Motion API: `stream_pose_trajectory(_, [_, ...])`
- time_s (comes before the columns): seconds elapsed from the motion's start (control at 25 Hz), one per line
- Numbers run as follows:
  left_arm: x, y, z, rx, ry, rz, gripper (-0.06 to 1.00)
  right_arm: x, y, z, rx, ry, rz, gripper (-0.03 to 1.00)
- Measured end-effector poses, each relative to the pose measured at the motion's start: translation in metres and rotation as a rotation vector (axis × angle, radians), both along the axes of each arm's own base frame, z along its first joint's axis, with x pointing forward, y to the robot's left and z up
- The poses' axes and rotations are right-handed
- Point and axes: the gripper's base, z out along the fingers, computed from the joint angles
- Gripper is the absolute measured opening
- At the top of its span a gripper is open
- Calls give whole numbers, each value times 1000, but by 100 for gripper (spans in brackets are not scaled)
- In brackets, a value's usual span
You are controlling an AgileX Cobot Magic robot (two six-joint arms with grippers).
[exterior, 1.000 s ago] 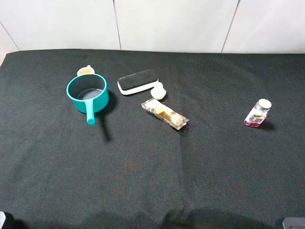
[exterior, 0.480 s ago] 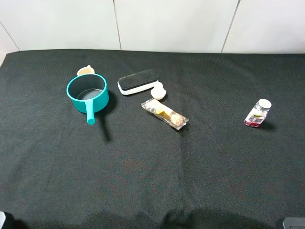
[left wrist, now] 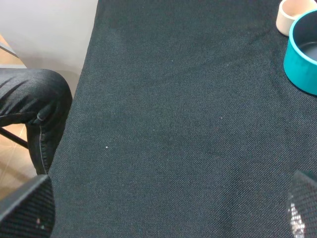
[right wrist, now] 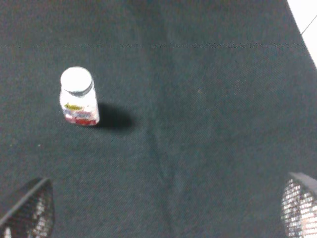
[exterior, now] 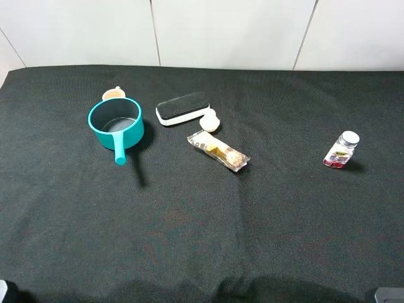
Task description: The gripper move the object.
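Note:
The clear snack packet (exterior: 218, 151) with tan, brown and yellow pieces lies slanted on the black cloth near the middle of the table, just in front of the eraser. It shows in neither wrist view. Only a sliver of my left gripper (exterior: 4, 291) shows at the near left corner, and a sliver of my right gripper (exterior: 386, 294) at the near right corner, both far from the packet. In the left wrist view the left gripper (left wrist: 163, 218) has its mesh fingertips (left wrist: 25, 208) wide apart and empty. The right gripper (right wrist: 163, 213) is likewise spread open and empty.
A teal pot (exterior: 115, 124) with a handle stands at the left, with a small beige cup (exterior: 113, 94) behind it. A black-and-white eraser (exterior: 182, 108) and a white round piece (exterior: 209, 120) lie behind the packet. A small bottle (exterior: 341, 149) stands at the right. A person's leg (left wrist: 29, 99) is beside the table's left edge.

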Motion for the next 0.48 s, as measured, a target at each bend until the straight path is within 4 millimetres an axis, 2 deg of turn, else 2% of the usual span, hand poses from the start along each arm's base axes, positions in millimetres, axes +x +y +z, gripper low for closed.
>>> stream_pose_trajectory(0.24, [0,0,0,0,0,0,99,-7,4,0,14,-54,41,69])
stream_pose_trajectory(0.48, [0,0,0,0,0,0,99,-24,3,2,6,-159,85,69])
